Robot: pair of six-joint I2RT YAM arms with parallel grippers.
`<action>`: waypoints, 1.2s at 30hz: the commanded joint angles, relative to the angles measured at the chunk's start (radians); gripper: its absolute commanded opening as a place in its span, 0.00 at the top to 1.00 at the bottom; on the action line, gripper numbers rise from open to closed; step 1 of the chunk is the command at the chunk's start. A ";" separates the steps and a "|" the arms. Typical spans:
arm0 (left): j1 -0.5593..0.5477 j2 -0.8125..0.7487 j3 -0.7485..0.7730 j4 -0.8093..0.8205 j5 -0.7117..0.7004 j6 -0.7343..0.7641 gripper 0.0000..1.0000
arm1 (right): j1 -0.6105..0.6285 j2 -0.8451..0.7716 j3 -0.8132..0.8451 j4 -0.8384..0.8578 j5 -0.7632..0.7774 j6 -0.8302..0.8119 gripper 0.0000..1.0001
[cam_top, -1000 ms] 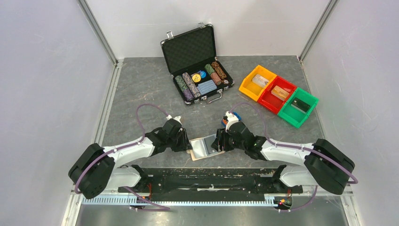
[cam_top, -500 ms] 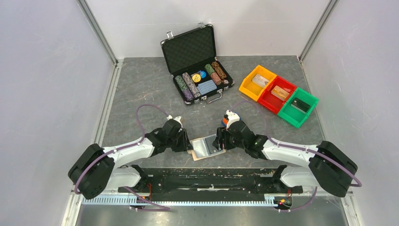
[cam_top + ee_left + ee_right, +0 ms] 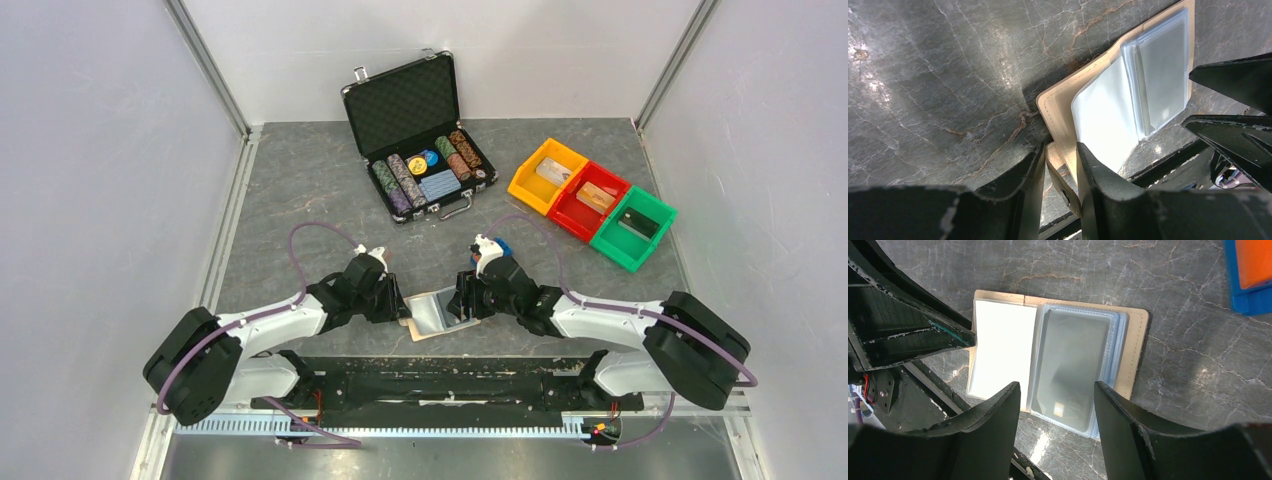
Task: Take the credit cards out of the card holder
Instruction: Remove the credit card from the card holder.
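Left gripper, seen from above: the left gripper (image 3: 398, 305) lies low at the left edge of the card holder (image 3: 435, 312). Its grip cannot be read from here.
Right gripper, seen from above: the right gripper (image 3: 462, 303) stands over the right half of the holder, near the front edge of the table (image 3: 300, 180).
Other things, seen from above: the chip case (image 3: 415, 130) and the coloured bins (image 3: 590, 200) are well apart from it, at the back.
Left gripper, left wrist view: the left gripper (image 3: 1060, 150) has its fingers pressed together on the tan tab of the card holder (image 3: 1058, 102) and pins it down.
Cards, left wrist view: the cards (image 3: 1163, 70) sit in clear sleeves on the far half of the holder.
Right gripper, right wrist view: the right gripper (image 3: 1055, 390) has its fingers apart, one at each side of the top card, and holds nothing.
Card holder, right wrist view: the card holder (image 3: 1137, 350) lies open and flat, with the cards (image 3: 1073, 355) on its right half.
Handling: the cards are probably light, thin, stiff and slippery, and the sleeves soft. A pinch on the free edge at the sleeve mouth seems best, but I cannot tell which edge that is.
Change: compared with one second ago, the right gripper has moved a little to the left over the holder. The left gripper and the holder look unmoved.
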 commanded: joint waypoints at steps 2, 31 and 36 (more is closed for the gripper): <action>0.001 -0.021 -0.007 0.045 0.017 0.000 0.64 | 0.000 0.026 -0.006 0.061 -0.020 0.007 0.42; 0.000 -0.019 -0.015 0.060 0.019 -0.011 0.62 | 0.001 0.012 0.023 -0.045 0.045 -0.032 0.45; 0.001 -0.018 -0.018 0.060 0.019 -0.012 0.61 | 0.000 0.028 0.026 -0.046 0.036 -0.033 0.46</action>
